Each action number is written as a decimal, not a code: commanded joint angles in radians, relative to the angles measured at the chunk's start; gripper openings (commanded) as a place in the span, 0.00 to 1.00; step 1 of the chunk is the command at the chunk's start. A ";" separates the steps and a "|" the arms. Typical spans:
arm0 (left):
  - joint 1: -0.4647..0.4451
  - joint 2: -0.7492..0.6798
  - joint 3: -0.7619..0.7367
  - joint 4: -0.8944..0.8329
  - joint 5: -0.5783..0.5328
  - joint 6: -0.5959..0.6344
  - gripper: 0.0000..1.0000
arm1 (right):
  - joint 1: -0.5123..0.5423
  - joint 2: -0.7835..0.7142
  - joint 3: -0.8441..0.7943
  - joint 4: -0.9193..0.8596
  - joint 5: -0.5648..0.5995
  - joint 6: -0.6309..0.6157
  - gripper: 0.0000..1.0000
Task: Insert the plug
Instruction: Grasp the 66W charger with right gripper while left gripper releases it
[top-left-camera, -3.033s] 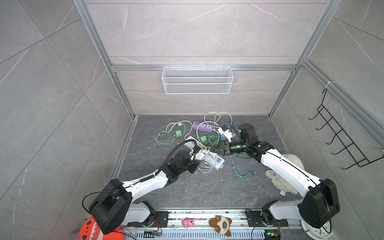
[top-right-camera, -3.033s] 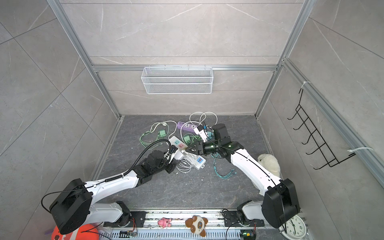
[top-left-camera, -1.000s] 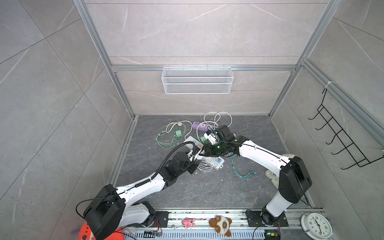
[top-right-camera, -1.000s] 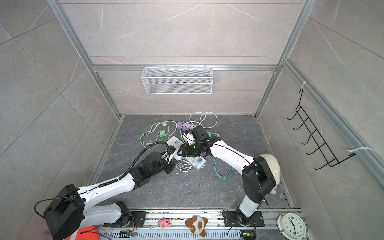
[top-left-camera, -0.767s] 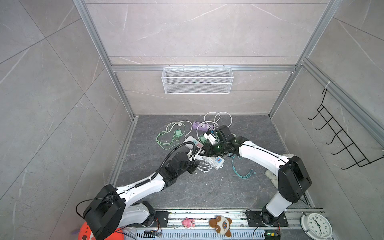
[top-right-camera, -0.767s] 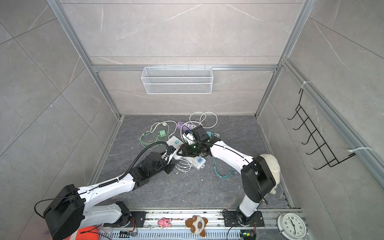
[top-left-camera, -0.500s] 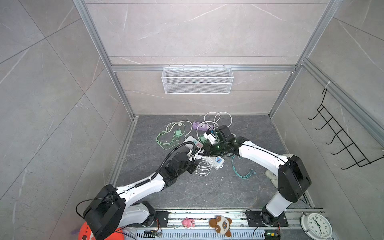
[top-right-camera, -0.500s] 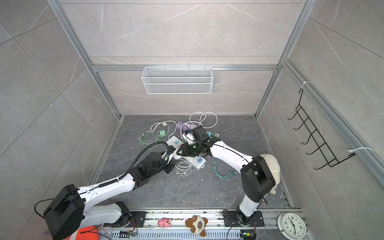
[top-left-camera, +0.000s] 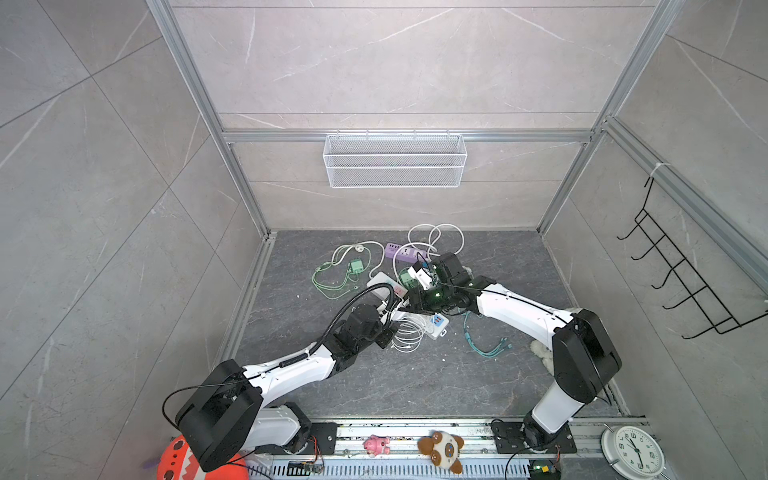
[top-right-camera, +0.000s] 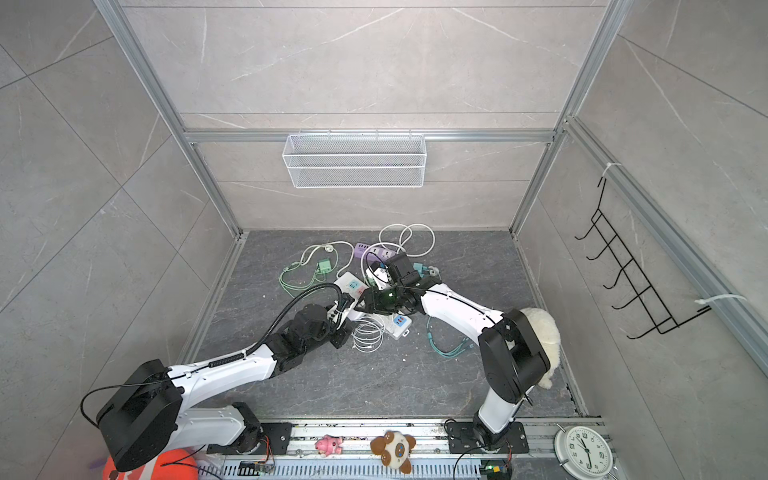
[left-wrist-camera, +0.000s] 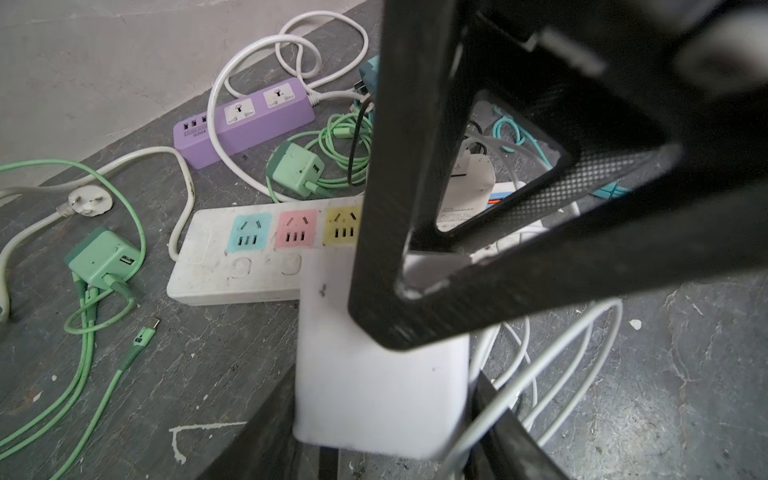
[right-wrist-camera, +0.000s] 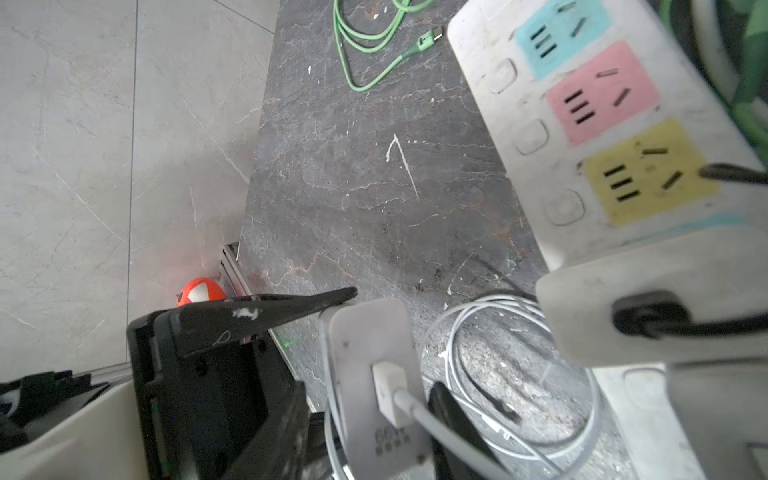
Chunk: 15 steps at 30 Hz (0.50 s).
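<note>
Dark stone floor (top-left-camera: 415, 386), grey tiled walls (top-left-camera: 104, 187), wire basket (top-left-camera: 395, 162), white power strip (left-wrist-camera: 208, 270)

Grey tiled walls (top-left-camera: 374, 62), dark stone floor (top-left-camera: 415, 382)

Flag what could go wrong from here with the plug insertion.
The right gripper crowds the white charger held in the left gripper; they could collide. The white cable coil beside the charger could snag. In the left wrist view the right gripper hides part of the yellow socket, so alignment may slip.
</note>
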 joint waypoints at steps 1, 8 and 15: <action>-0.006 0.002 0.024 0.158 0.024 0.023 0.37 | 0.046 0.007 0.009 0.012 -0.125 -0.010 0.52; -0.007 -0.007 0.021 0.168 0.038 0.021 0.37 | 0.054 0.025 0.019 0.001 -0.099 -0.019 0.52; -0.007 0.001 0.027 0.183 0.040 0.022 0.37 | 0.081 0.046 0.036 0.001 -0.104 -0.026 0.42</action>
